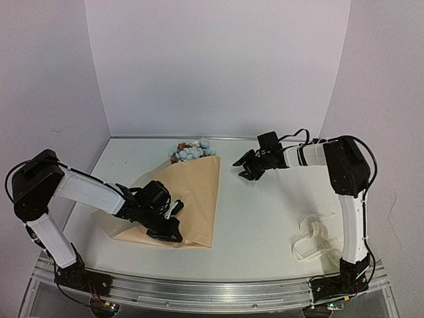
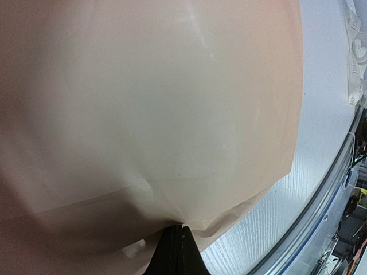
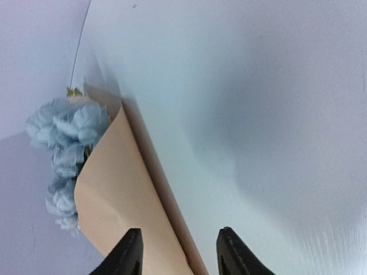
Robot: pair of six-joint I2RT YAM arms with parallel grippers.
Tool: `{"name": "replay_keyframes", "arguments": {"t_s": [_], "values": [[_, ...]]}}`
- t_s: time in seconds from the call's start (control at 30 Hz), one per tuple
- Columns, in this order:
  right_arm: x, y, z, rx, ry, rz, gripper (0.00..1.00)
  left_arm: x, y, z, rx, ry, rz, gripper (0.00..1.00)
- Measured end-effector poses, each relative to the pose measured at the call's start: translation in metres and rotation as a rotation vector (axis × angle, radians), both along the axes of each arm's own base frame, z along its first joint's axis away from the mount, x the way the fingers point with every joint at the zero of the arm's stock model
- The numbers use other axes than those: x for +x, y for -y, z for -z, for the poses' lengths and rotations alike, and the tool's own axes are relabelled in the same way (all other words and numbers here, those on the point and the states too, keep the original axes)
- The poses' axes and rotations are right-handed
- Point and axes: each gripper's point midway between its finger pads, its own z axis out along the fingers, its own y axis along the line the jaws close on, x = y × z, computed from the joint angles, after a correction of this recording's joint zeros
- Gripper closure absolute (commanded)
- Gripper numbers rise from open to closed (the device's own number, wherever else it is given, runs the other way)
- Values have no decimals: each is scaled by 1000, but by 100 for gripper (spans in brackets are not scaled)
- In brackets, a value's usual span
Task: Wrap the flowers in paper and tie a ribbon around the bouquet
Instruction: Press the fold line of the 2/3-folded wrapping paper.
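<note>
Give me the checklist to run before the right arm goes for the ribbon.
1. Left fingers shut on the paper at its narrow end: ok.
2. Paper wrapped round the flowers, blooms out of the wide end: not ok; the paper is only partly folded over them.
3. Right fingers open and holding nothing: ok.
4. Right fingers apart from the paper, seen from the top view: ok.
5. Ribbon tied round the wrap: not ok; it lies loose on the table near the right arm's base.
6. Ribbon free of knots, with an end that can be picked up: cannot tell.
</note>
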Motion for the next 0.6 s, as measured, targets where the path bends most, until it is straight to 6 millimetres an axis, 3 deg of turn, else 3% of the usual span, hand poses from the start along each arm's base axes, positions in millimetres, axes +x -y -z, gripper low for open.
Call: {"name": "replay_keyframes", "arguments": {"t_s": [0.1, 0.33, 0.47, 0.6], "values": [[-19, -2, -10, 4, 9, -56, 37, 0, -1, 0, 2, 4, 0, 100], [-43, -17, 3, -14, -3, -151, 34, -2, -3, 0, 2, 7, 4, 100], [-43, -32, 16, -22, 5, -186, 34, -2, -4, 0, 2, 11, 11, 100], [-32, -53, 22, -13, 49, -214, 36, -2, -4, 0, 1, 11, 13, 100]]}}
